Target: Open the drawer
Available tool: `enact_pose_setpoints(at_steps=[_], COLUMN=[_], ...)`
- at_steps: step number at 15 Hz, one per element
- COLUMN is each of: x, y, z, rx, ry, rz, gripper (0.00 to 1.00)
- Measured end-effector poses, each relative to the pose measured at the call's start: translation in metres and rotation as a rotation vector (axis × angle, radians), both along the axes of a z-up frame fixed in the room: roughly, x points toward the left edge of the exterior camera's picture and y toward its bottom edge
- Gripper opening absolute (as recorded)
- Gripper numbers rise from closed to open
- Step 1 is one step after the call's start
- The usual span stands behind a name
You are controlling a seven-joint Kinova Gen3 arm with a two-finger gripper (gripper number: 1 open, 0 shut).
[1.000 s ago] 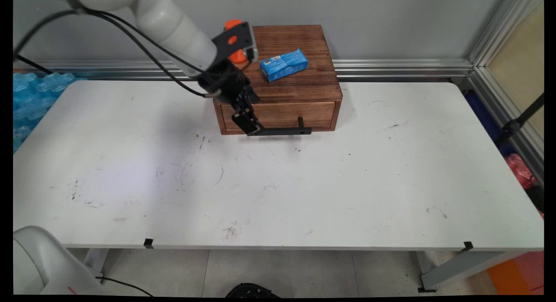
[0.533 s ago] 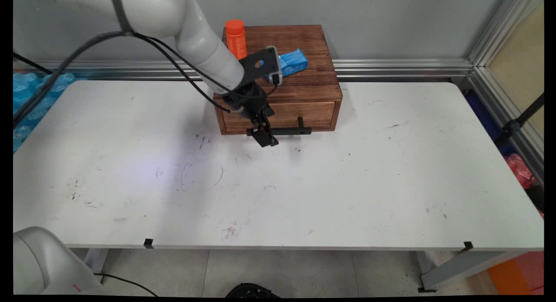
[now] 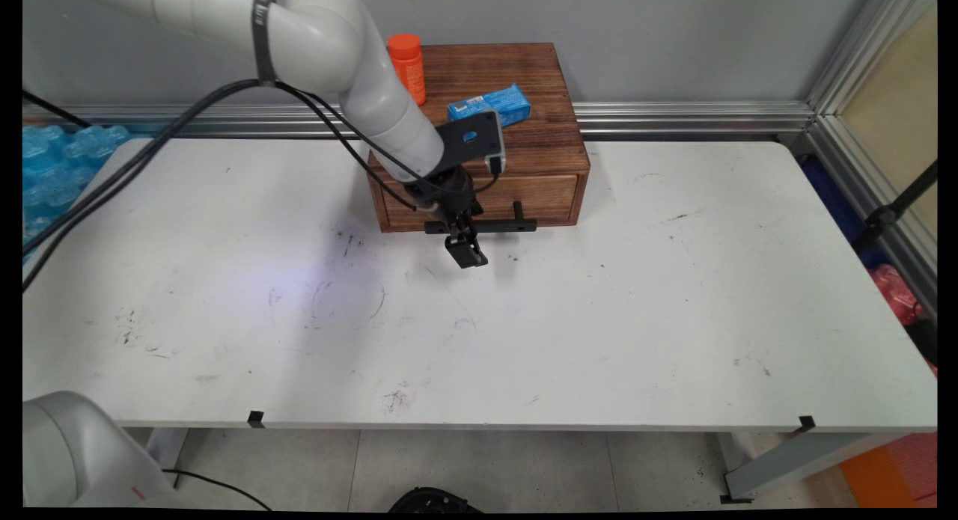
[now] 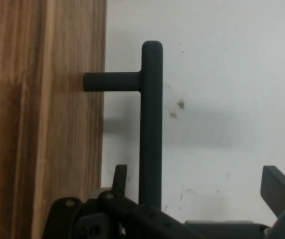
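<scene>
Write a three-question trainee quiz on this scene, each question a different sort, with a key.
1. True or false: the gripper is closed on the blue packet.
2. Which stands on the wooden drawer box beside the blue packet? A) orange bottle B) green mug C) steel spoon
3. Fill in: in the hand view, the black bar handle runs up between the gripper's open ____.

Key: 1 false: it hangs open at the handle, in front of the drawer. 2 A. 3 fingers.
</scene>
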State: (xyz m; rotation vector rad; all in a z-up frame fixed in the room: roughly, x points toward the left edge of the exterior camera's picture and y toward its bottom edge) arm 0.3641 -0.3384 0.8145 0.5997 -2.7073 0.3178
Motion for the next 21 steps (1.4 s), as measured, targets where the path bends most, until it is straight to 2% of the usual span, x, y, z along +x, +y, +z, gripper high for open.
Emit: enact_pose_setpoints(at_steps=[12,21], x=[-0.020,-0.032], y=[-0.012,0.000], z=[-0.031,-0.033], rx=[0.032,0.066], ry=[-0.047,-0.051], rz=[-0.017,-0.005], gripper=[1.00,1.00])
